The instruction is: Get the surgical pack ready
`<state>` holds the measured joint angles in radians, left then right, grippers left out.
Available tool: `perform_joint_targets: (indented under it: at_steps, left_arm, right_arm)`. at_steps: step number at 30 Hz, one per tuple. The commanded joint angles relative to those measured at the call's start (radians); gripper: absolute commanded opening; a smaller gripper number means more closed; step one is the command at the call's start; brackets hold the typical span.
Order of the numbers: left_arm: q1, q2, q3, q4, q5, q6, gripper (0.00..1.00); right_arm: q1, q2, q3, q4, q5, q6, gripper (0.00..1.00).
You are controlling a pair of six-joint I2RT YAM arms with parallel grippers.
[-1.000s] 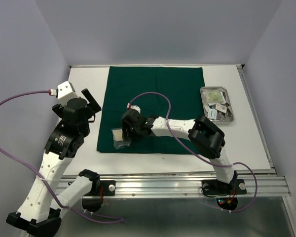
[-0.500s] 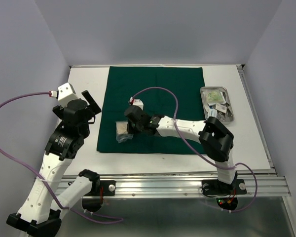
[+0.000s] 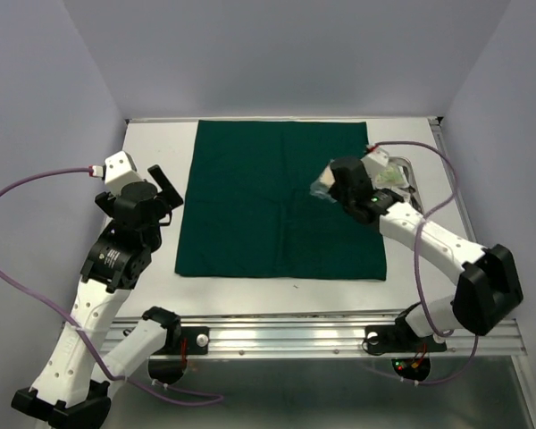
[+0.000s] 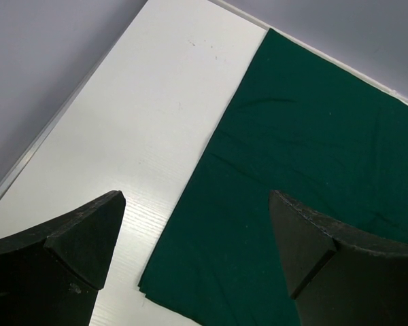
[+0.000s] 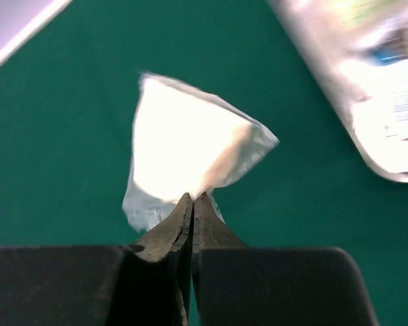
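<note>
The left claw (image 4: pixel 197 198) hangs wide open above the worktop (image 3: pixel 156 143), just left of the green drape (image 3: pixel 277 197). Over the drape's right side, the right claw (image 5: pixel 192 197) is clenched on one corner of a gauze packet (image 5: pixel 190 146), near the steel tray (image 5: pixel 319 61). So thin a pinch could slip and drop the packet astray.

White links (image 3: pixel 71 349), black joints (image 3: pixel 487 286), purple cables (image 3: pixel 49 169), black end effector fingers (image 4: pixel 68 251)

The tray (image 5: pixel 326 78) is blurred and cut off in the right wrist view; from above, the right arm (image 3: pixel 424 234) hides most of it.
</note>
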<state>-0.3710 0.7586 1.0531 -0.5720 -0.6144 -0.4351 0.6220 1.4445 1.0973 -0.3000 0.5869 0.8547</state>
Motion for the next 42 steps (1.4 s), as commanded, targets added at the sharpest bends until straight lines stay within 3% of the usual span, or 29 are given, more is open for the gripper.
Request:
perform_joint_targets:
  at_steps: [1, 4, 10, 27, 29, 30, 31, 33, 42]
  left_arm:
    - [0.006, -0.013, -0.015, 0.037, -0.008, 0.016, 0.99]
    - [0.004, -0.008, -0.013, 0.041, -0.004, 0.018, 0.99]
    - [0.004, 0.002, -0.010, 0.052, 0.015, 0.013, 0.99]
    - [0.006, -0.008, -0.004, 0.035, 0.008, 0.013, 0.99]
    - [0.007, -0.010, -0.005, 0.035, 0.008, 0.015, 0.99]
    - [0.006, -0.010, -0.007, 0.035, 0.007, 0.013, 0.99]
    - [0.006, -0.010, -0.008, 0.035, 0.007, 0.013, 0.99]
    - [0.006, -0.010, -0.010, 0.037, 0.008, 0.013, 0.99]
    - [0.006, -0.007, -0.028, 0.054, 0.019, 0.007, 0.99]
  right_arm:
    - [-0.129, -0.149, -0.102, -0.074, 0.183, 0.092, 0.01]
    - [-0.302, -0.226, -0.158, -0.073, 0.149, 0.076, 0.01]
    - [-0.450, -0.246, -0.215, -0.053, 0.160, 0.109, 0.01]
    - [-0.561, -0.061, -0.281, 0.170, 0.018, 0.184, 0.01]
    - [-0.561, -0.041, -0.286, 0.170, 0.016, 0.205, 0.07]
    - [-0.561, -0.039, -0.286, 0.171, 0.013, 0.205, 0.26]
    - [-0.561, -0.039, -0.289, 0.171, 0.002, 0.207, 0.39]
    - [-0.561, -0.047, -0.286, 0.177, -0.015, 0.178, 0.53]
    - [-0.561, -0.167, -0.217, 0.137, -0.009, 0.031, 0.58]
